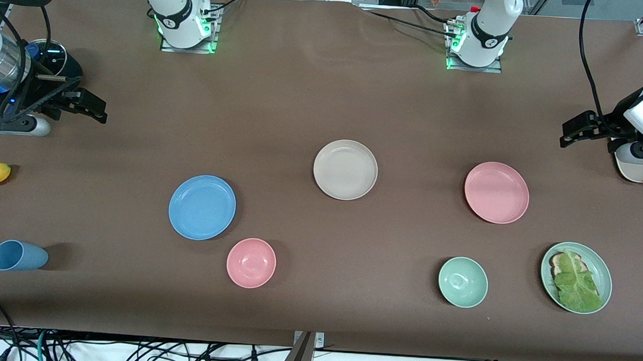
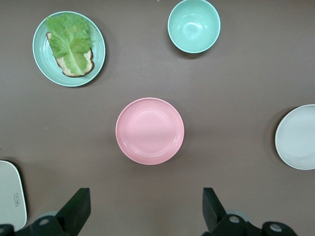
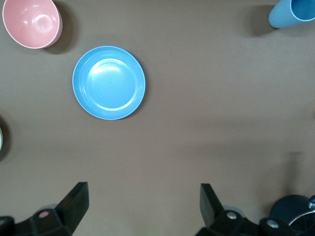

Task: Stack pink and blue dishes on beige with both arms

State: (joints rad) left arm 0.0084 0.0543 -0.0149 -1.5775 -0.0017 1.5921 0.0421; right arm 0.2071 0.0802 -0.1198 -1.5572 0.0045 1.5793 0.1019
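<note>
Nothing is stacked yet. On the worktop the three plates lie well apart, each empty: the blue plate toward the right arm's end, the beige plate in the middle, the pink plate toward the left arm's end. The right gripper hangs spread wide and empty at its end of the worktop; the left gripper likewise at its own. Both pick-ups and both placings on beige are left to do.

The beige plate lies flat and empty mid-bench. The pink plate lies toward the left arm's end from it. The blue plate lies toward the right arm's end, slightly nearer the camera.
</note>
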